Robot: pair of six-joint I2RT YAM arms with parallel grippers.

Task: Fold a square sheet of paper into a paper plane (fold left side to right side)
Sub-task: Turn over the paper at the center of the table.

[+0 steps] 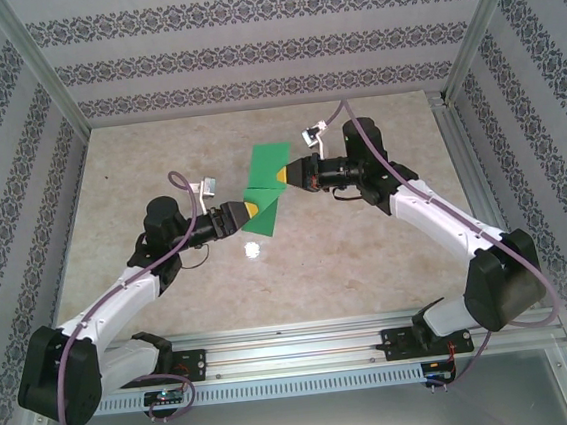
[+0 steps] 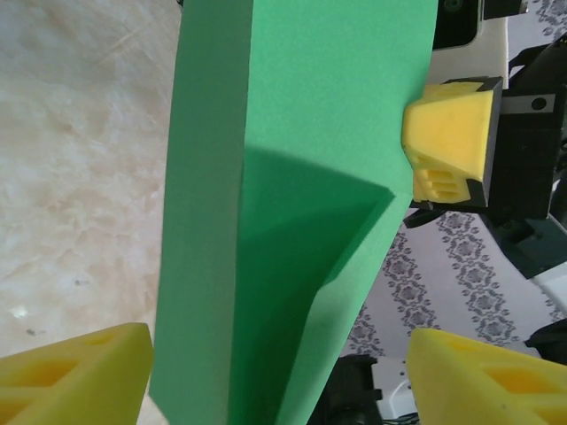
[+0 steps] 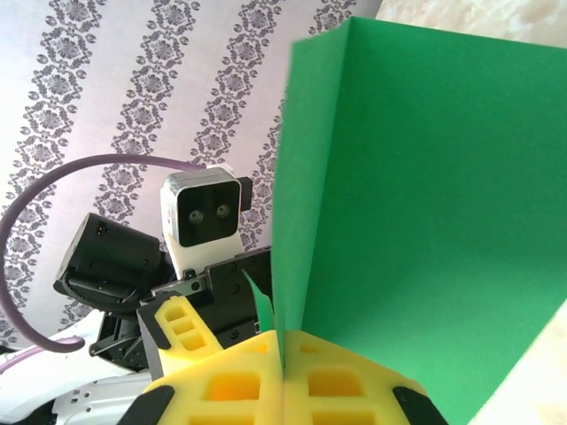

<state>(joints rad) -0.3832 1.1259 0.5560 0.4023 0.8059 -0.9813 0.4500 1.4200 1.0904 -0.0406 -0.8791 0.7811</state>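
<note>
Currently we find the sheet (image 1: 264, 189) held up off the table (image 1: 138, 166), near the table's centre. It is partly folded, with a crease running along its length and one flap standing away from the other. In the top view the right gripper (image 1: 282, 176) meets the sheet from 3 o'clock and the left gripper (image 1: 249, 211) meets it from 8 o'clock. In the right wrist view we see the right gripper (image 3: 283, 359) with both yellow fingers pressed together and clamped on the sheet (image 3: 425, 204) at a folded edge. From that pinch the sheet rises toward 12 o'clock. In the left wrist view, one yellow finger (image 2: 447, 142) of that gripper sits on the sheet (image 2: 292, 133) at its 3 o'clock edge. The left gripper (image 2: 283, 390) has its jaws apart, with one finger (image 2: 75, 376) at 7 o'clock and the other at 5 o'clock. The sheet's near end lies between them. We cannot tell whether either left finger touches the sheet.
</note>
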